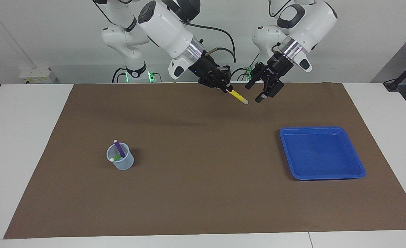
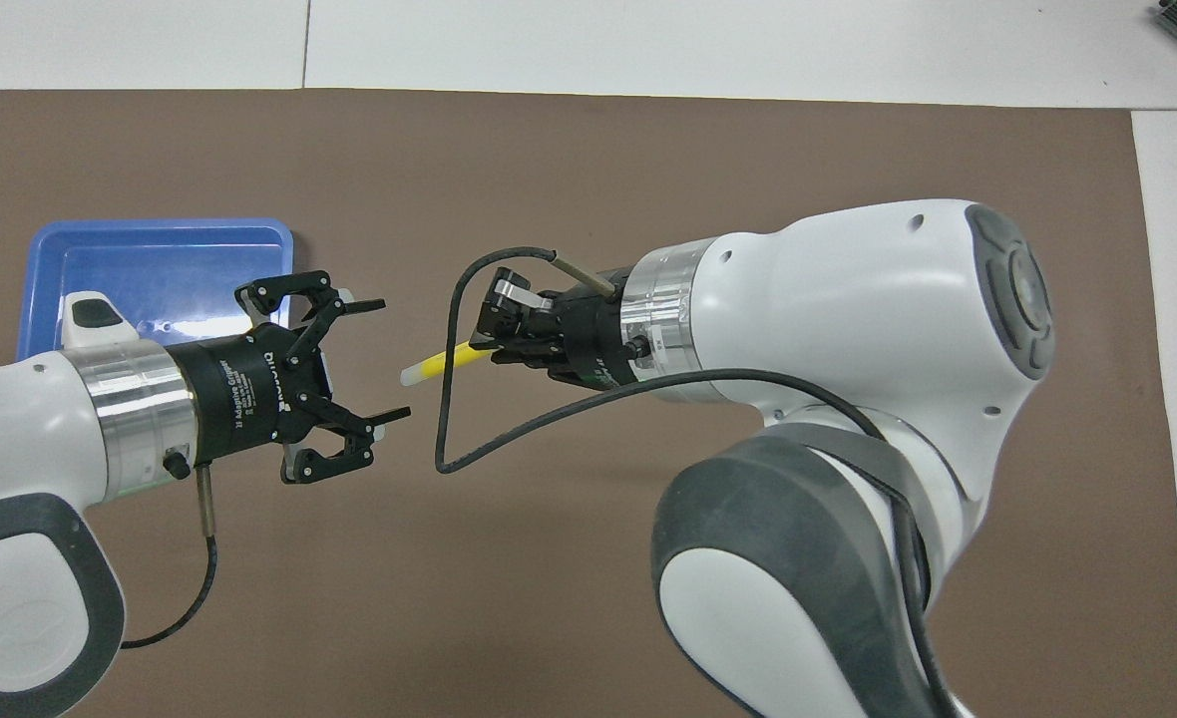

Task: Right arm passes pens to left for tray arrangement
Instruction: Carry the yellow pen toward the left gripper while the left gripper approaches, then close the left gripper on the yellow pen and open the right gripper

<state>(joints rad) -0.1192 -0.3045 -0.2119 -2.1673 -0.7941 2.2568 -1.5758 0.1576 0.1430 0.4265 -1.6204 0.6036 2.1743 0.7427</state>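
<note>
One slim yellow pen [image 1: 236, 96], whitish-tipped, is clamped in the right hand [image 1: 225, 89]; left hand [image 1: 254, 93] spread wide

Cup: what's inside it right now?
In the cup, a purple pen leans out over the rim, and a green pen lies lower; their bottom ends are hidden.

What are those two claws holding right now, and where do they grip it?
The right gripper holds the yellow pen by its upper end, whitish tip pointing at the left gripper. That one is open and holds nothing.
</note>
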